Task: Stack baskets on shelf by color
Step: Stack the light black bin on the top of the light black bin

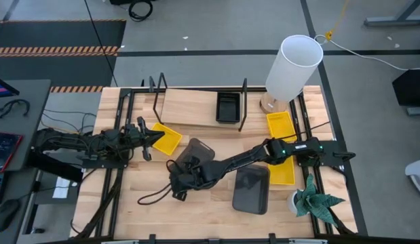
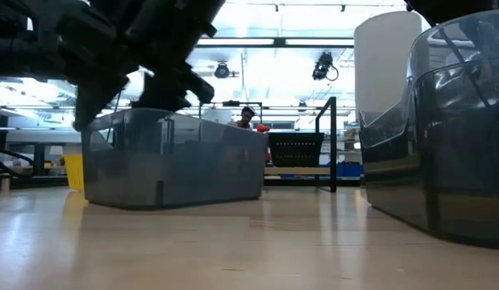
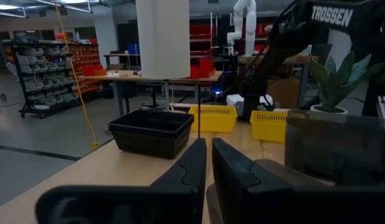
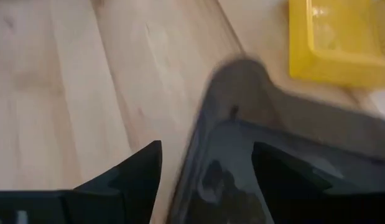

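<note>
One dark grey basket (image 1: 196, 153) (image 2: 176, 157) rests flat on the tabletop near the middle. My right gripper (image 1: 184, 173) (image 4: 208, 171) is open at its near corner (image 4: 239, 81), one finger inside the wall and one outside. A second dark grey basket (image 1: 252, 189) (image 2: 442, 137) lies to its right. A black slotted basket (image 1: 228, 106) (image 3: 152, 130) sits on the shelf (image 1: 189, 105). Yellow baskets lie at the left (image 1: 166, 137) and at the right (image 1: 279, 126) (image 1: 284, 169). My left gripper (image 1: 154, 138) (image 3: 208, 165) is shut by the left yellow basket's edge.
A tall white cylinder (image 1: 294, 64) stands at the shelf's right end. A small potted plant (image 1: 311, 198) sits at the table's near right corner. A cable (image 1: 152, 198) loops on the wood near my right gripper. Bare tabletop (image 1: 196, 217) lies along the near edge.
</note>
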